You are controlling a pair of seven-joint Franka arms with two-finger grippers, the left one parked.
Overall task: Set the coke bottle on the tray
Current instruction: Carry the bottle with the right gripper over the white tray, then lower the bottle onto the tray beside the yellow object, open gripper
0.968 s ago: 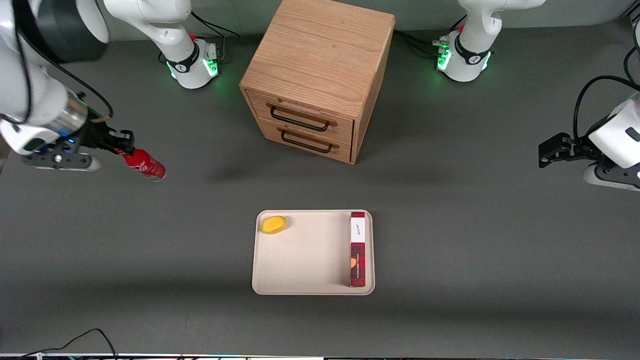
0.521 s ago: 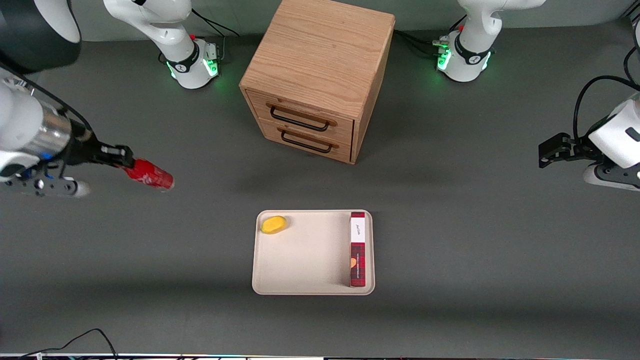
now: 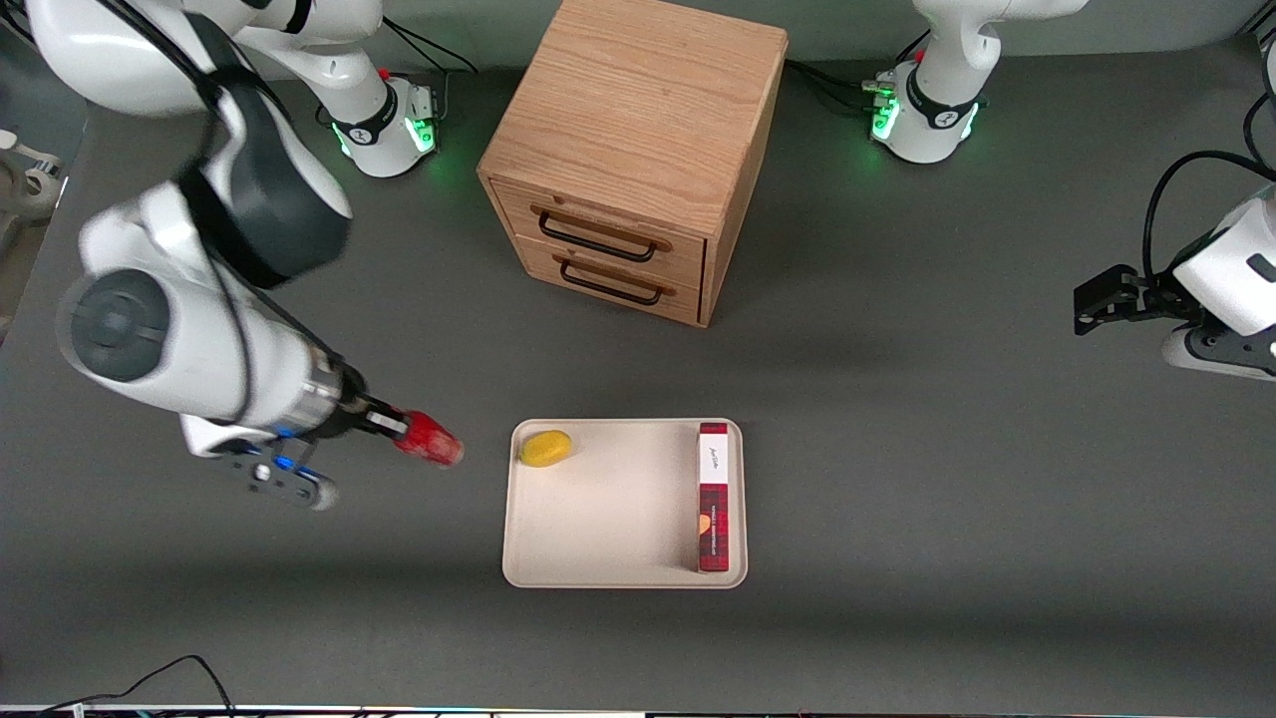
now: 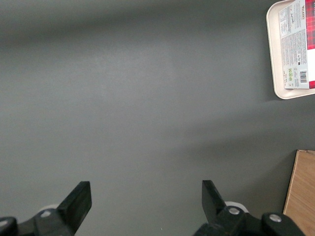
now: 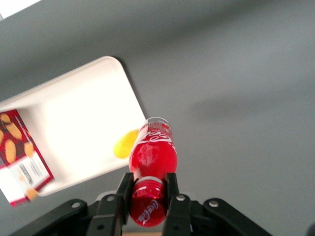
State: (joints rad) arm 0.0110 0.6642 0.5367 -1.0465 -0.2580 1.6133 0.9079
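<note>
My right gripper (image 3: 394, 427) is shut on the cap end of the small red coke bottle (image 3: 429, 440), which hangs straight down from the fingers, above the table. It hangs just outside the beige tray (image 3: 608, 519), at the rim toward the working arm's end. In the right wrist view the fingers (image 5: 123, 189) clamp the bottle (image 5: 152, 160) at its neck, and its base points at the tray's edge (image 5: 129, 93).
A yellow lemon-like piece (image 3: 545, 448) lies in the tray's corner nearest the bottle. A long red plaid box (image 3: 713, 497) lies along the tray's edge toward the parked arm. A wooden drawer cabinet (image 3: 638, 150) stands farther from the front camera.
The right arm has swung toward the tray and nearer the front camera, carrying the bottle from the working arm's end of the table to the tray's edge.
</note>
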